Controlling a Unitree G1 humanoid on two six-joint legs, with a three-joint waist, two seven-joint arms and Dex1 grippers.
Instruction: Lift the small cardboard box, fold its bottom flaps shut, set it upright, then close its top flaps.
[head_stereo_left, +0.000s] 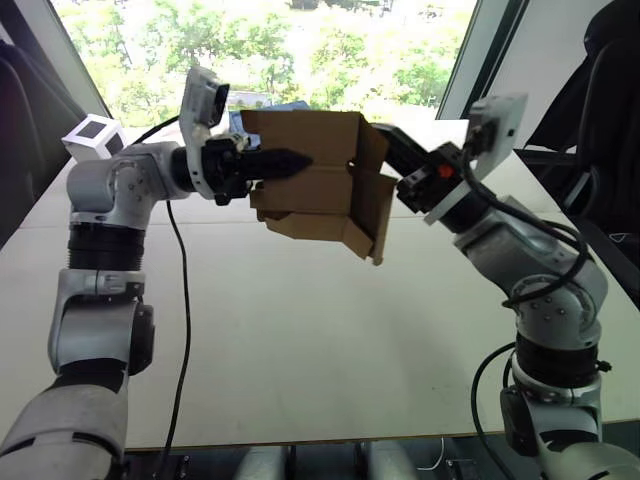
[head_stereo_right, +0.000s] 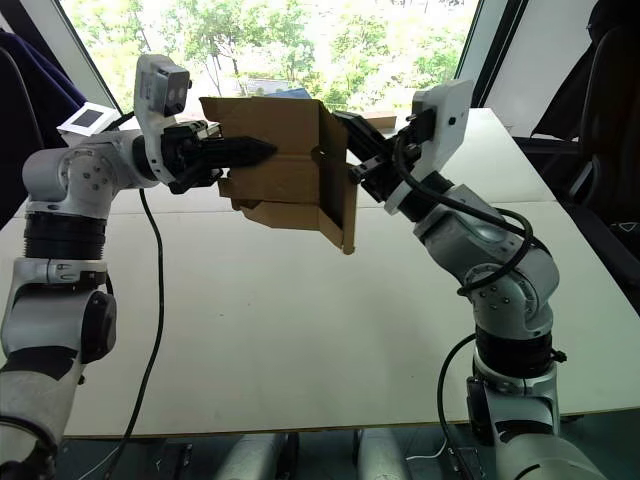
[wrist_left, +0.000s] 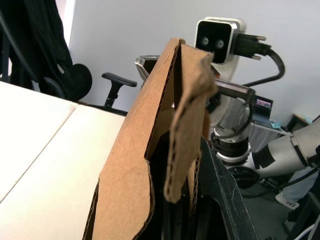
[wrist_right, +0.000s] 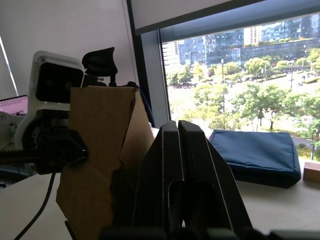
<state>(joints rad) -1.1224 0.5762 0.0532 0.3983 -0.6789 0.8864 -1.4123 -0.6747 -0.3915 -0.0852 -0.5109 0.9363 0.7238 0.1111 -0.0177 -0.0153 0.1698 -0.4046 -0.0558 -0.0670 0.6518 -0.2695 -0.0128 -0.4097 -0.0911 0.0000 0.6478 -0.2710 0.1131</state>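
Observation:
The small cardboard box (head_stereo_left: 320, 175) hangs in the air above the table, lying on its side between my two arms. My left gripper (head_stereo_left: 298, 160) is shut on the box's wall, one black finger lying across its front face. In the left wrist view the cardboard edge (wrist_left: 165, 150) rises beside that finger. The end toward my right arm has flaps (head_stereo_left: 372, 215) standing half open, and one flap (head_stereo_left: 305, 228) hangs below. I cannot tell whether these are the top or the bottom flaps. My right gripper (head_stereo_left: 388, 138) is shut and empty, its fingers (wrist_right: 177, 150) pressed together right behind those flaps.
The white table (head_stereo_left: 300, 340) spreads below the box. A white cube with black squares (head_stereo_left: 95, 135) stands at the far left. A blue pouch (wrist_right: 255, 155) and a tan wooden block (wrist_right: 311, 171) lie at the back near the window. A dark chair (head_stereo_left: 605, 90) stands at the right.

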